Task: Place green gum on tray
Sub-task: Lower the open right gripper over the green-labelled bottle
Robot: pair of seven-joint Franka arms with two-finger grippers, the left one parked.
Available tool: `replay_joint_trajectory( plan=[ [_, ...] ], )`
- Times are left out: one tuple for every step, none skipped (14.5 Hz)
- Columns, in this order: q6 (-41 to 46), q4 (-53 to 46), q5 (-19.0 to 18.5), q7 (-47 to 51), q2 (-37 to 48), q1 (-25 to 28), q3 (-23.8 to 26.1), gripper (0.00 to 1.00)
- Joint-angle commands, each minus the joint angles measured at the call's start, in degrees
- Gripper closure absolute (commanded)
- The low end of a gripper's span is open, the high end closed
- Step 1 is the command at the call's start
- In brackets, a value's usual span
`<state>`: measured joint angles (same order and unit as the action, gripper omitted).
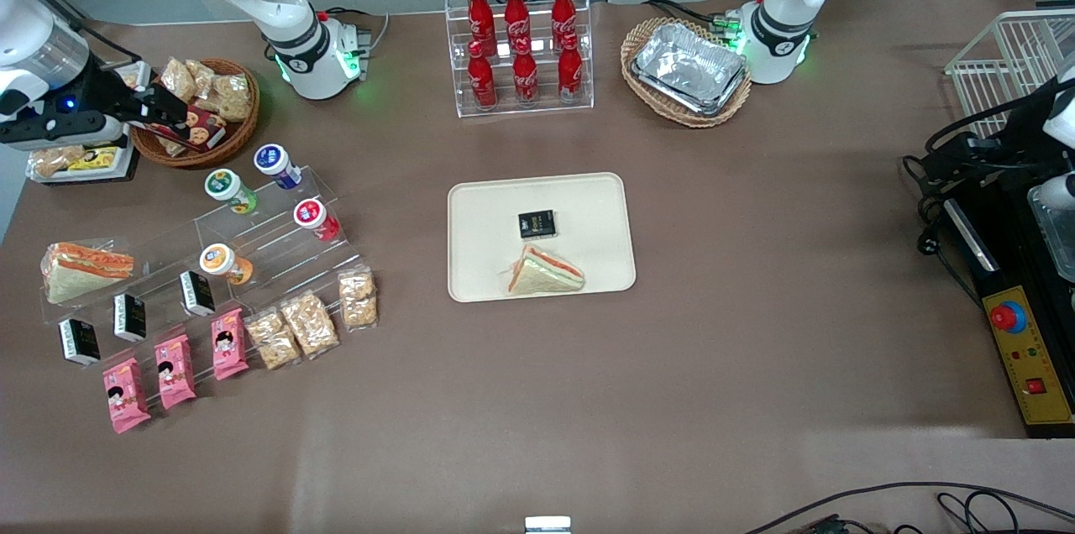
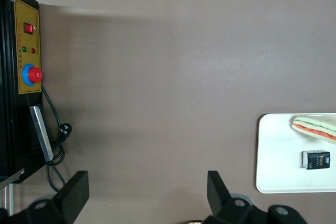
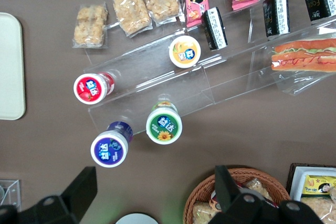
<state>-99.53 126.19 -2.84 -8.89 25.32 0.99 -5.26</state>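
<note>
The green gum [image 1: 228, 190] has a yellow-green body and a white lid with a green mark. It stands on a clear acrylic step stand toward the working arm's end of the table, and it also shows in the right wrist view [image 3: 164, 124]. The cream tray [image 1: 487, 265] lies in the middle of the table and holds a wrapped sandwich [image 1: 546, 272] and a small black box [image 1: 536, 224]. My gripper [image 1: 168, 110] is open and empty. It hovers over the rim of a wicker snack basket, farther from the front camera than the green gum, and it shows in the right wrist view [image 3: 156, 182].
Blue [image 1: 277, 165], red [image 1: 317, 219] and orange [image 1: 225, 263] gum bottles share the stand [image 1: 277, 248]. Snack packs, black boxes and a sandwich lie nearer the camera. The snack basket [image 1: 220, 149], a cola rack [image 1: 521, 43] and a foil-tray basket [image 1: 689, 68] stand farther back.
</note>
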Motion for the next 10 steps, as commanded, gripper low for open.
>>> replay_joint_trajectory(
  plan=[
    [-4.78,4.23,-0.68,0.28,0.69,-0.81,0.17,0.0],
    [-7.06,6.51,-0.68,0.28,0.78,-0.81,0.17,0.0],
    [-9.43,8.53,-0.68,0.28,0.78,-0.81,0.08,0.0],
    [-11.55,10.38,-0.68,0.28,0.61,-0.99,-0.01,0.0],
    [-13.66,11.96,-0.68,0.28,0.35,-1.08,-0.18,0.0],
    [-15.59,13.46,-0.68,0.28,0.08,-1.08,-0.27,0.0],
    [-17.61,14.86,-0.68,0.28,-0.18,-1.08,-0.36,0.0],
    [-19.55,16.1,-0.68,0.28,-0.62,-1.17,-0.36,0.0],
    [-20.44,16.89,-0.68,0.28,-0.97,-1.25,-0.45,0.0],
    [-20.88,17.34,-0.68,0.28,-1.06,-1.25,-0.45,0.0]
  ],
)
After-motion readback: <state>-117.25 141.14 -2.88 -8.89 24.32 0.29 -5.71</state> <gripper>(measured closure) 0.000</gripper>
